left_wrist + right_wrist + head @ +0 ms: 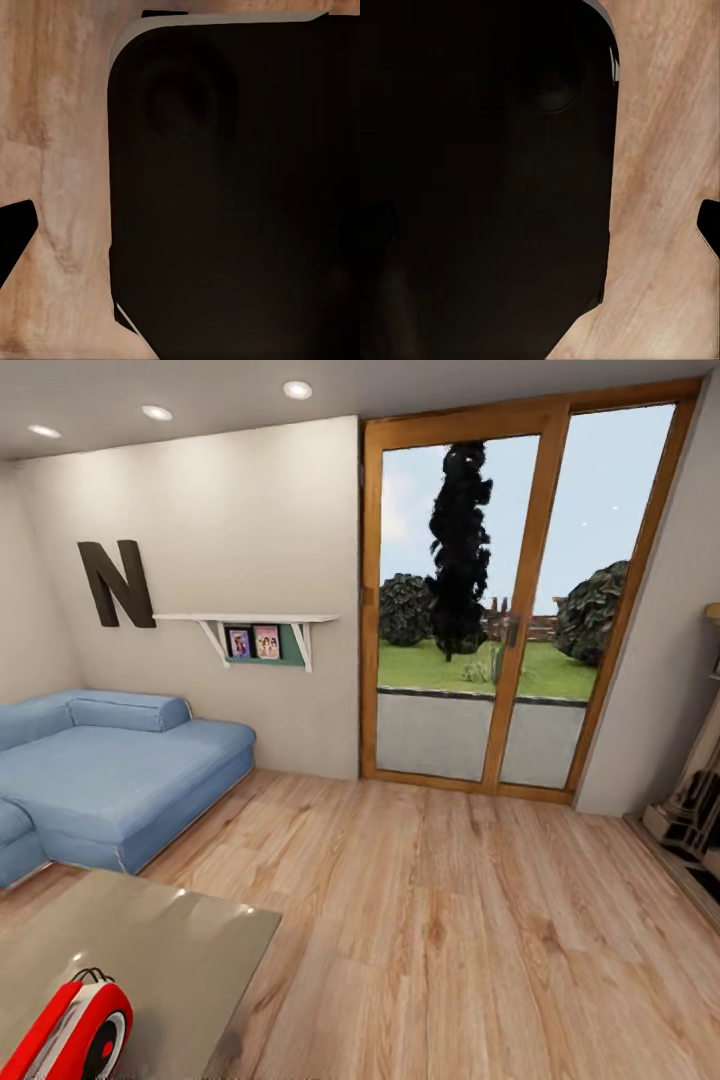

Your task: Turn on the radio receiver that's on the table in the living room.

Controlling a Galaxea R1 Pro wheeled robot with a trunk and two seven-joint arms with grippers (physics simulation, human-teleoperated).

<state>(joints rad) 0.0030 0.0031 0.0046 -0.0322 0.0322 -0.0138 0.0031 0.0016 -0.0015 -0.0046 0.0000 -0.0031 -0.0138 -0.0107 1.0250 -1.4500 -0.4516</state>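
- The radio [75, 1032] stands on the table [190, 950] at the lower left corner of the head view, cut off by the frame edge, close to the table's near side.
- It has a rounded red shell with white trim, a round dark dial on its face and a thin wire handle looped over the top.
- The table top is glossy grey-taupe, flat and mirror-like, with lamp glints on it.
- Behind the table sits a blue sofa [110, 770], soft and cushioned; the floor [450, 920] is light wood planking.
- Each wrist view looks down past a large dark rounded body onto floor planks. A dark fingertip [15, 229] edges into the left one and another fingertip [709, 225] into the right; the spread of either pair cannot be told.
- The step in hand looks like approach: the robot should probably turn left and tilt down until the whole radio is framed before raising an arm.
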